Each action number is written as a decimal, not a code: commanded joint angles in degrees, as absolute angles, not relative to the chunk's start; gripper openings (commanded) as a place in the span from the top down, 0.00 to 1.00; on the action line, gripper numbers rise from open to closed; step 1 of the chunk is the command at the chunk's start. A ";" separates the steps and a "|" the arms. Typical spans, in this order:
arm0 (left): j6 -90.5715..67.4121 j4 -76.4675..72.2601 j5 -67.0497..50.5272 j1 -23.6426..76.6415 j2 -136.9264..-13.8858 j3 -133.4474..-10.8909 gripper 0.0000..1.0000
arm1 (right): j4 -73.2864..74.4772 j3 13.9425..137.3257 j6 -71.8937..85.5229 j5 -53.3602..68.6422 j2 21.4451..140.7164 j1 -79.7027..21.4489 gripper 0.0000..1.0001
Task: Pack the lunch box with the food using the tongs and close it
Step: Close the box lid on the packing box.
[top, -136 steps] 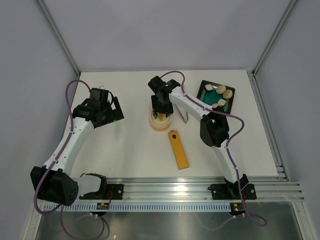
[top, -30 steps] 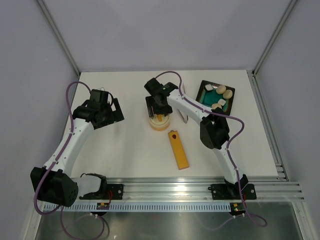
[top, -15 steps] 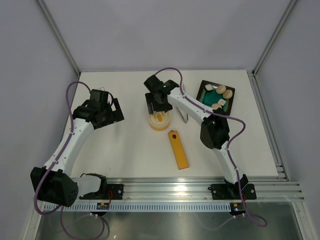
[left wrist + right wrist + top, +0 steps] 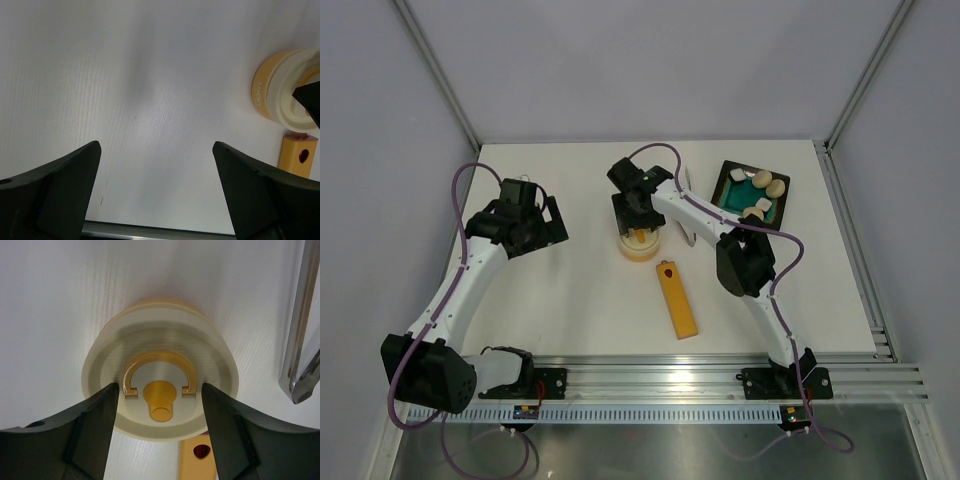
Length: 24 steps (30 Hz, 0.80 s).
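Observation:
The lunch box (image 4: 640, 248) stands at the table's middle with its cream lid (image 4: 160, 340) on it; the yellow bowl (image 4: 261, 90) shows beneath. My right gripper (image 4: 160, 387) points down onto the lid, one open finger on each side of the lid's orange ring handle. The silver tongs (image 4: 300, 340) lie just right of the box, partly under the right arm (image 4: 690, 238). Several food pieces (image 4: 765, 185) lie in the black tray. My left gripper (image 4: 155, 145) hovers wide open over bare table, left of the box.
The black square tray with a green inside (image 4: 732, 180) sits at the back right. A long orange-yellow bar with a red dot (image 4: 676, 300) lies just in front of the box. The right arm reaches over the tongs. A metal rail runs along the near edge.
The right wrist has shifted slightly up-left and turned over the lunch box, with its elbow swinging a little left. The box, tongs, tray and left arm have stayed put.

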<state>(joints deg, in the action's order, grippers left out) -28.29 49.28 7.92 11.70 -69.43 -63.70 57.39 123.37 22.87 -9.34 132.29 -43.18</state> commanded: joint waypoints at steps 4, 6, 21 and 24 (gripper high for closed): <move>-27.86 47.46 7.82 11.43 -68.12 -63.72 0.01 | 55.37 120.32 23.03 -7.56 134.83 -43.24 0.26; -27.86 47.37 7.65 11.34 -68.20 -63.81 0.01 | 55.46 120.67 22.85 -7.73 134.74 -43.24 0.26; -27.86 47.29 7.73 11.42 -68.12 -63.81 0.01 | 57.83 126.29 21.89 -9.58 130.26 -43.33 0.26; -27.86 47.28 7.65 11.34 -68.12 -63.72 0.01 | 58.27 127.79 21.53 -10.02 129.82 -43.24 0.26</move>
<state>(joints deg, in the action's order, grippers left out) -28.29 49.28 7.92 11.70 -69.43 -63.59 57.45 124.01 22.76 -9.39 132.94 -43.18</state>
